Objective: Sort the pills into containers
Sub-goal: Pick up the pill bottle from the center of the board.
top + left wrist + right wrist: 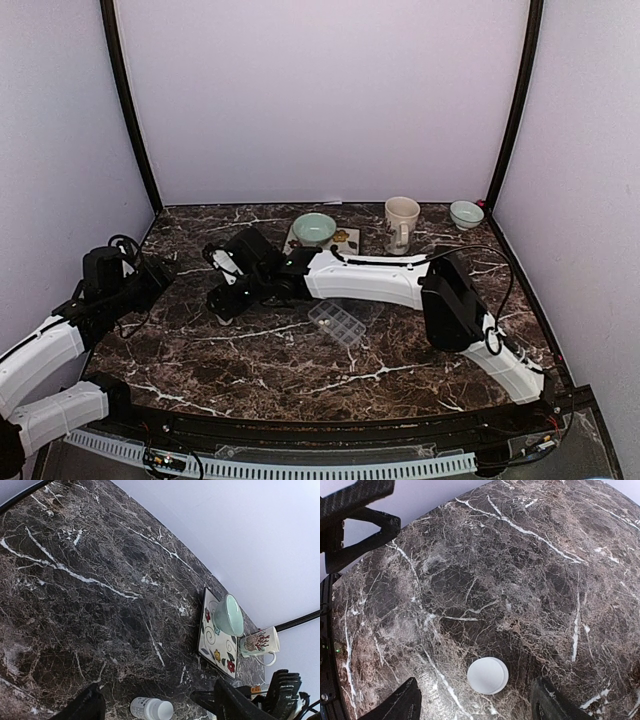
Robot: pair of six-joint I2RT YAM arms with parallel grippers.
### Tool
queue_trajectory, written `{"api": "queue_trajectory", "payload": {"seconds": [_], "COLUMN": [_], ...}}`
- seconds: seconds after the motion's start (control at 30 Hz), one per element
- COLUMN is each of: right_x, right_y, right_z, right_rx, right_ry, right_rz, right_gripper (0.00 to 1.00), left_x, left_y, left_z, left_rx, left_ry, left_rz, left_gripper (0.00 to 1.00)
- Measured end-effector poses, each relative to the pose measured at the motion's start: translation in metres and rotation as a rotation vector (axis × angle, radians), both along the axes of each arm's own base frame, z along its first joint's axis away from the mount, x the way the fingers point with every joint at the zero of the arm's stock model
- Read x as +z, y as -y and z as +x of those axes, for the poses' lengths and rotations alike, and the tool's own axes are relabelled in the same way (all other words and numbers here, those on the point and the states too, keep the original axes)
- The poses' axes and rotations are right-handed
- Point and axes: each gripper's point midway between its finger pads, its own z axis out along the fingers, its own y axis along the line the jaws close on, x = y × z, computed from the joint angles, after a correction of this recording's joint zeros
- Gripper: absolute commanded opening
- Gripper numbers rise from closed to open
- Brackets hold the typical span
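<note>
The dark marble table [300,365] is seen whole only from the top camera. There the right arm [365,278] is stretched from the lower right across to the left of centre, and the left arm [45,350] is bent along the left edge. At the back, a flowered tile [345,239] is set under a green bowl [314,228], with a mug [401,222] to its right and a small bowl [466,213] in the far right corner. What the bowls and mug hold cannot be made out.

Just right of centre, the clear pill box [336,324] is shown by the top view alone. Its two rows of square compartments are visible. The pills cannot be made out in any view, so what is in the compartments cannot be told.

A white bottle [151,709] is shown clearly only by the wrist views: at the bottom edge of the left one, and as a white disc in the lower middle of the right one. The left gripper [156,684] is spread wide and nothing is gripped. The right gripper [476,680] is likewise spread, with the bottle between its fingers [400,702] but untouched.
</note>
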Motion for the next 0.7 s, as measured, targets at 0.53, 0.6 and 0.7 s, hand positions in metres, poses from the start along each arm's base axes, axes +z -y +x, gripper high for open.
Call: {"api": "queue_trajectory", "payload": {"seconds": [0.53, 0.6, 0.7], "right_x": [-0.01, -0.016, -0.021], "right_y": [-0.01, -0.01, -0.01], "right_z": [0.016, 0.017, 0.018], "right_rx": [0.013, 0.013, 0.017], "right_ry": [-0.026, -0.033, -0.044], "right_rz": [0.032, 0.027, 0.024], "right_gripper": [0.75, 0.74, 0.74], "left_x": [0.002, 0.003, 0.005], "left_y": [0.001, 0.001, 0.0], "left_z": [0.0, 0.0, 0.001], "left_rx": [-0.005, -0.004, -0.003], "left_ry": [0.009, 0.012, 0.02], "left_rz": [-0.007, -0.008, -0.011], "left_gripper": [0.78, 0.78, 0.78]}}
